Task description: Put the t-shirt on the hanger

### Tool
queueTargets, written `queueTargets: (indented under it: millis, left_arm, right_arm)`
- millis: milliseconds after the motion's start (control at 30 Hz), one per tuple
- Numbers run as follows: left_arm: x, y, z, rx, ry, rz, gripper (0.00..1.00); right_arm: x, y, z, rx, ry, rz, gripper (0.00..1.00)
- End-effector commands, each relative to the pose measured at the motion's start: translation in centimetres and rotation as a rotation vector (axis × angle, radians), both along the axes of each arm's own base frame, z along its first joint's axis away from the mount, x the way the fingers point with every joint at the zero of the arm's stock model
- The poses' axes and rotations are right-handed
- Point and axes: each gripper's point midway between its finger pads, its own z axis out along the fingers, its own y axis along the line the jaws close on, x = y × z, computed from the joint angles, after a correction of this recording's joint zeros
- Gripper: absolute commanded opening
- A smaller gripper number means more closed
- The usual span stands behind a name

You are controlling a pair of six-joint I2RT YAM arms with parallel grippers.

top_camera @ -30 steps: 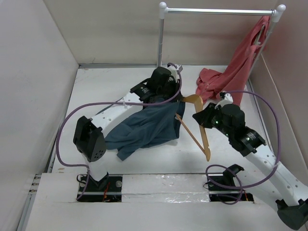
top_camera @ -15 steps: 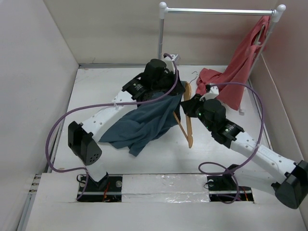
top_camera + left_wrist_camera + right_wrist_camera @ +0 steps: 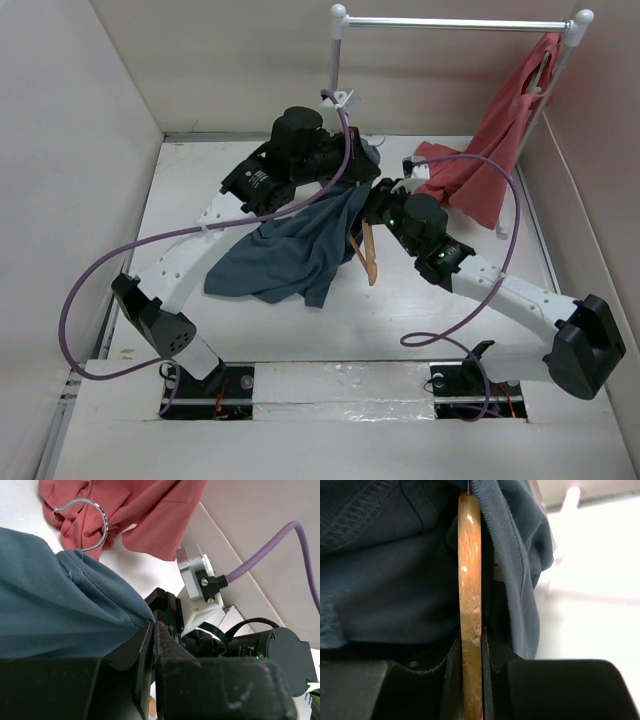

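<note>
The slate-blue t-shirt (image 3: 285,255) hangs bunched from my left gripper (image 3: 350,170), which is shut on its edge (image 3: 135,612); the fingers (image 3: 145,640) are pressed together on the fabric. The tan wooden hanger (image 3: 368,255) stands on edge against the shirt's right side, with my right gripper (image 3: 378,215) shut on it. In the right wrist view the hanger (image 3: 470,570) runs up between the fingers (image 3: 451,660) into the folds of the t-shirt (image 3: 385,570). A silver hook (image 3: 97,517) sticks out beside the shirt's hem.
A coral-red garment (image 3: 490,150) hangs from the right end of the white rail (image 3: 450,22) and spills onto the table just behind the grippers. Walls close in on the left, back and right. Purple cables loop from both arms.
Both arms have swung back towards the rail, the right one also to the left. The t-shirt and hanger came with them, and the hanger now sits closer against the shirt.
</note>
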Motion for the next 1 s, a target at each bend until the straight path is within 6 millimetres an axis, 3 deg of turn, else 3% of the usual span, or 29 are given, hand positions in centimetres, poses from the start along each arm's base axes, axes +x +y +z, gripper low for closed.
queueTargets:
  millis: [0,167,267,300,333,400,433,633,767,900,967]
  left_arm:
    - [-2.2,1.1,4.8,-0.070,-0.058,-0.028,0.00]
    - [-2.3,3.2,2.7,0.013,-0.028,0.042,0.00]
    - [-2.5,3.9,3.0,0.032,-0.035,0.056,0.00]
    - [-2.6,4.1,3.7,0.028,-0.049,0.057,0.02]
    - [-2.6,4.4,4.7,0.013,-0.069,0.068,0.13]
    - [-2.6,4.9,6.4,-0.014,-0.111,0.089,0.27]
    - [-2.7,5.5,8.4,-0.051,-0.152,0.111,0.34]
    - [-2.3,7.7,16.0,-0.218,-0.250,0.184,0.48]
    - [-1.1,8.0,17.7,-0.307,-0.241,0.205,0.51]
    - [1.6,7.9,17.3,-0.334,-0.193,0.234,0.61]
    - [3.9,7.9,16.8,-0.308,-0.190,0.301,0.66]
  right_arm:
    - [0.0,0.0,10.7,0.164,-0.281,-0.036,0.00]
    - [-1.1,-1.4,15.4,0.265,-0.392,-0.113,0.00]
    - [-2.6,-2.5,17.8,0.317,-0.444,-0.114,0.00]
    - [-3.0,-3.0,18.5,0.310,-0.467,-0.122,0.00]
    - [-3.5,-3.2,19.0,0.315,-0.478,-0.130,0.00]
    - [-4.6,-4.3,20.4,0.322,-0.516,-0.140,0.00]
    - [-4.9,-4.7,20.9,0.326,-0.527,-0.146,0.00]
    - [-6.5,-5.6,22.4,0.304,-0.566,-0.161,0.00]
    - [-7.2,-5.7,22.6,0.298,-0.565,-0.157,0.00]
    - [-8.0,-5.7,23.0,0.283,-0.580,-0.164,0.00]
    - [-8.3,-5.8,23.4,0.292,-0.587,-0.169,0.00]
